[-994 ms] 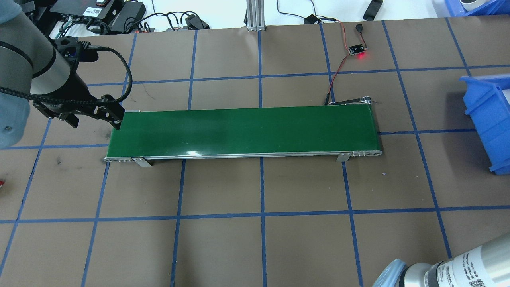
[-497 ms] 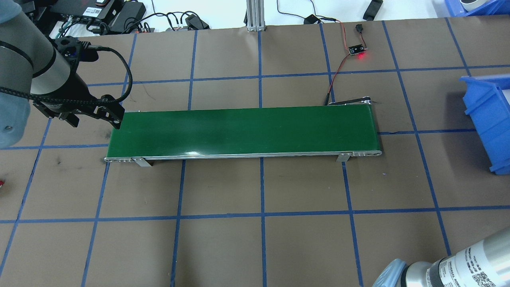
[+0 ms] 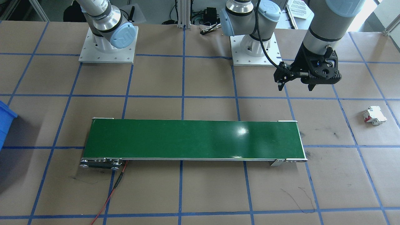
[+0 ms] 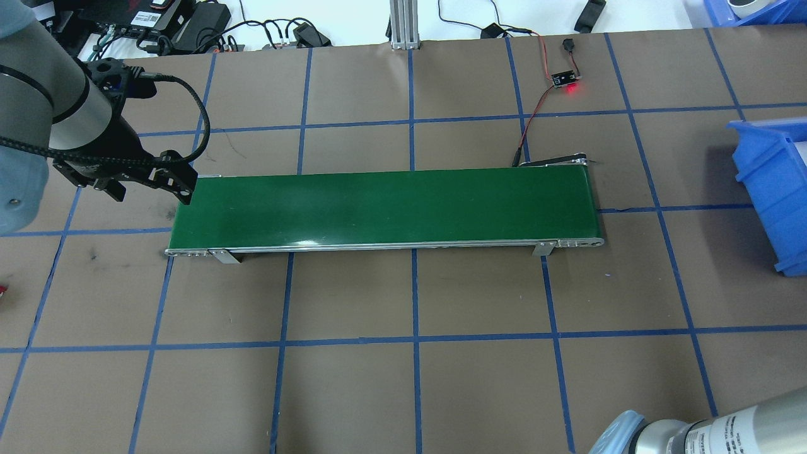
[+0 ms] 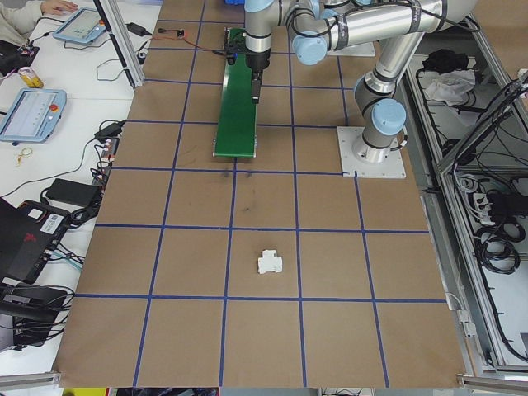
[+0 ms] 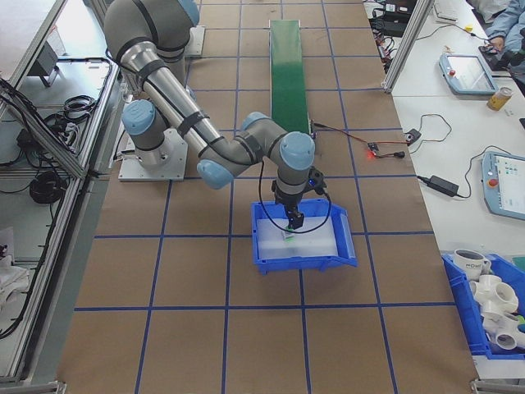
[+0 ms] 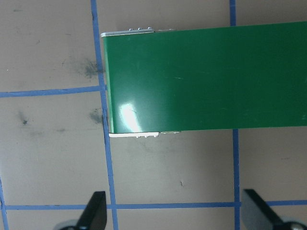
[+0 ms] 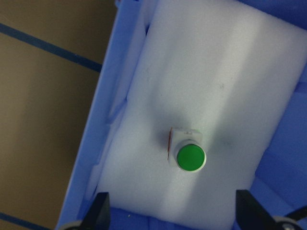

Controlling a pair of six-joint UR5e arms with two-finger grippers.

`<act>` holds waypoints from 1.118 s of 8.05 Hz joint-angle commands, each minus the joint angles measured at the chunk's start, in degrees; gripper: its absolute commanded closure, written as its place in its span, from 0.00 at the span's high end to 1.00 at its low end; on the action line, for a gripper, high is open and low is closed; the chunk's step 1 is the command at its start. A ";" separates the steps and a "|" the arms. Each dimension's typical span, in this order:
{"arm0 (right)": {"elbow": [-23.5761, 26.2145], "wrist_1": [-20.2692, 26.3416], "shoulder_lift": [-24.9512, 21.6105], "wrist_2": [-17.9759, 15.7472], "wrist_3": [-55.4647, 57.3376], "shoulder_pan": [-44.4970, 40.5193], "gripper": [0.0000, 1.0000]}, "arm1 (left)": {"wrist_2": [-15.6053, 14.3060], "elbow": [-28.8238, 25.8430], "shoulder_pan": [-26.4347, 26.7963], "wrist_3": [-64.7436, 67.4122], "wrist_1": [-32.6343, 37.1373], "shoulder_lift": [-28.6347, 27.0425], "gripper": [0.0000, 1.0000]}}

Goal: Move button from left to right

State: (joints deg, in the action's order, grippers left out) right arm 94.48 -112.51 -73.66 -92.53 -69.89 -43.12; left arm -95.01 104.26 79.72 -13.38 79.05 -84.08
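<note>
Green-capped button [image 8: 188, 153] rests on white foam [image 8: 211, 86] inside blue bin [image 8: 103, 120]; right gripper [image 8: 171, 213] spread wide above; left gripper [image 7: 174, 211] wide, empty.

glossy green plastic button [image 8: 190, 157] on matt white foam [image 8: 206, 86]; smooth blue plastic bin [image 8: 108, 115]

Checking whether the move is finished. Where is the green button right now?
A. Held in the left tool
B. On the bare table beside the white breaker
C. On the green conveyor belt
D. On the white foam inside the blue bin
D: the right wrist view shows the button standing on white foam inside the blue bin, between the open fingers of the right tool.
</note>
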 commanded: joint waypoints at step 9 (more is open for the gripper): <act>-8.61 29.99 -18.71 1.65 56.72 -40.49 1.00 | -0.08 -0.11 -0.09 -0.24 -0.04 0.05 1.00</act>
State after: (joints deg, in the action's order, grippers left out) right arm 86.53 -82.78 -92.47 -91.28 -25.97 -74.05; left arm -95.09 104.24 79.66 -13.43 79.02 -84.03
